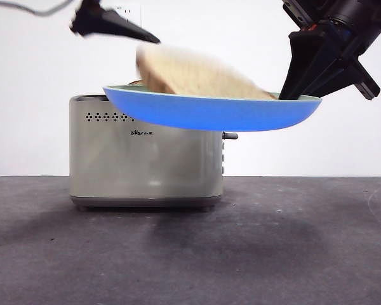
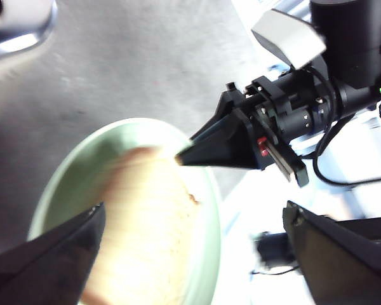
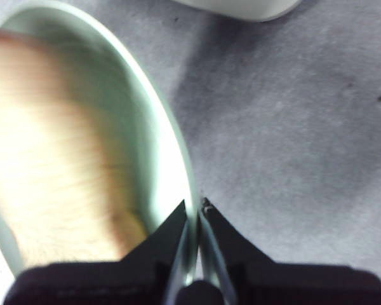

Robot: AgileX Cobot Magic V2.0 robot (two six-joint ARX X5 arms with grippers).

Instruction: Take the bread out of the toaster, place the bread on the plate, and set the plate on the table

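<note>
The right gripper [image 1: 286,95] pinches the rim of the plate [image 1: 216,113], held in the air above the table [image 1: 190,254] before the toaster [image 1: 146,159], bread [image 1: 197,76] blurred on it, left gripper [image 1: 155,41] open above; lowering it level seems next

The toaster [image 1: 146,152] carries a small dark logo on its cream face, just below the row of holes, but the letters are too small and soft to read; no other text, number or sign shows in any view
</note>
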